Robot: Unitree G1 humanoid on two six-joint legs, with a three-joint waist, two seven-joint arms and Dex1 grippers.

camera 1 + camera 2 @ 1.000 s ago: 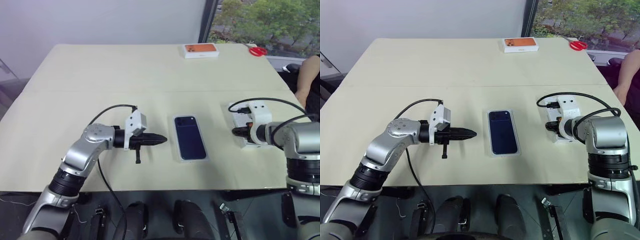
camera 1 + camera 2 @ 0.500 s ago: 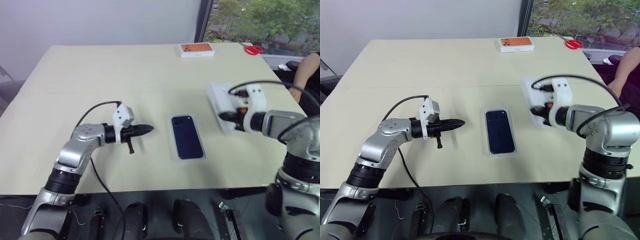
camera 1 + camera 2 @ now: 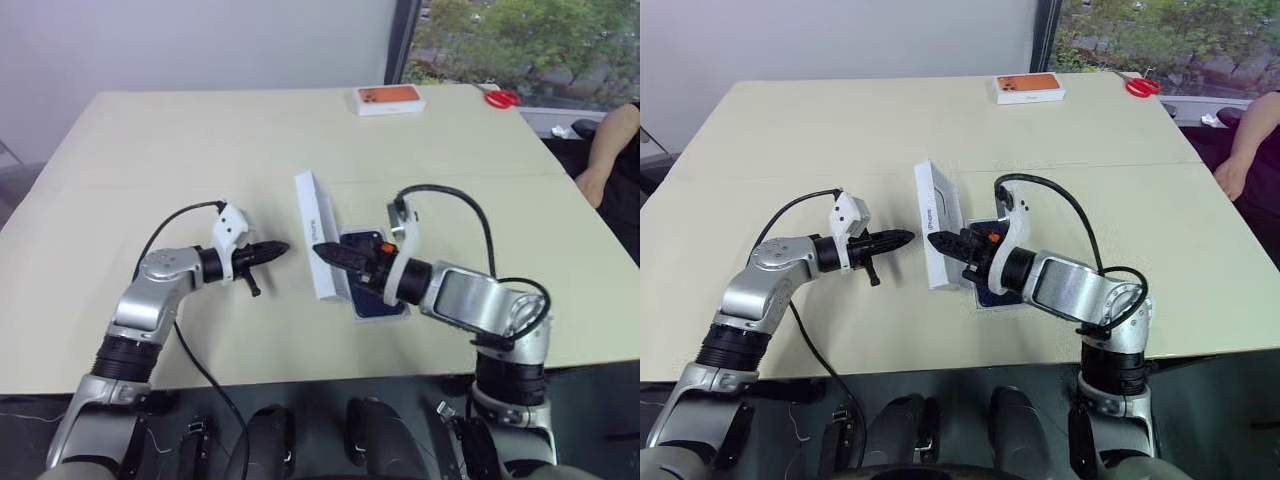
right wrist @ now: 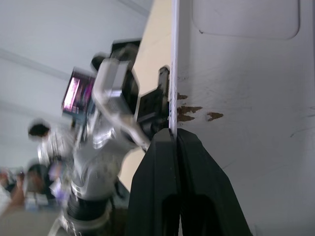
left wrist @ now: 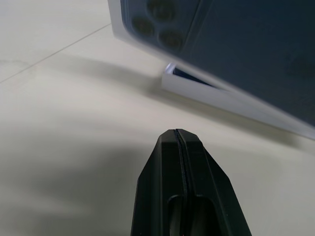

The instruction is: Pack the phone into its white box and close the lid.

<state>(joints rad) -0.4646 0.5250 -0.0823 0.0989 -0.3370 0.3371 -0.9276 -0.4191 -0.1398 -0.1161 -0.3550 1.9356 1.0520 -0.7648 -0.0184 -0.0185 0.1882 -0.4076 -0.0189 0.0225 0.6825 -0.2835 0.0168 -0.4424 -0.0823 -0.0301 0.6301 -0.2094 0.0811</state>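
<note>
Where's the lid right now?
The lid is near the table's middle, tilted on edge and pinched by the right gripper, just left of the phone.

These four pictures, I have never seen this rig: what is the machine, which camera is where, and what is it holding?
It is a humanoid robot with two arms at a beige table. Two pictures come from its head, looking down; the other two sit on each wrist, looking along the black fingers. The right gripper is shut on a wall of the white lid, holding it tilted on edge over the left side of the dark blue phone, which lies in its shallow white box. The left gripper is shut and holds nothing, pointing at the lid. At the far edge lie an orange-topped box and red scissors.
</note>
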